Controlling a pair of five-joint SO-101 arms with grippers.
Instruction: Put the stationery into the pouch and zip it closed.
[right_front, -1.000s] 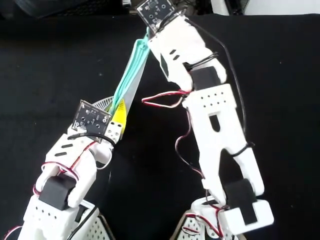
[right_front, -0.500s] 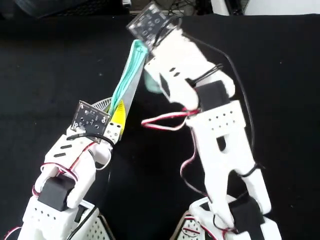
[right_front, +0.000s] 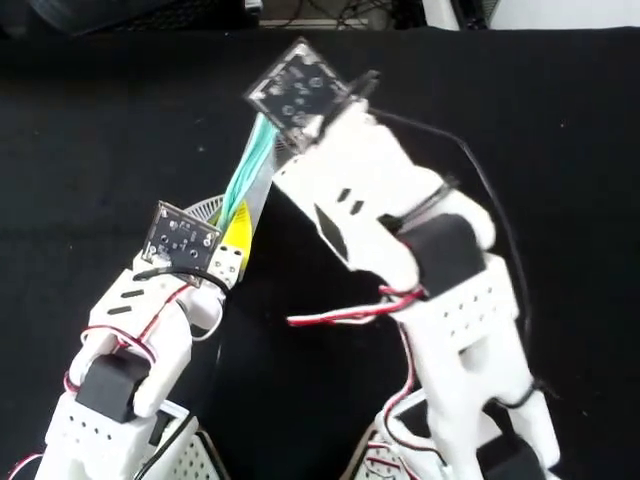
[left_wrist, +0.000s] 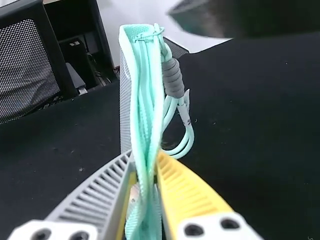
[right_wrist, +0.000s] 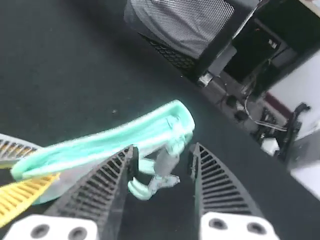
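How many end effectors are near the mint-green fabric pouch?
2. The left end effector clamps one end of the mint-green fabric pouch; the right end effector is part open above the grey zipper pull at the other end.

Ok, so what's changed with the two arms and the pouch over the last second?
The right arm drew back toward its base and seems to have lifted, its wrist swinging over the far end of the pouch. The right tool now stands part open above the zipper pull. The left tool stayed shut on the pouch, and the left arm kept its place.
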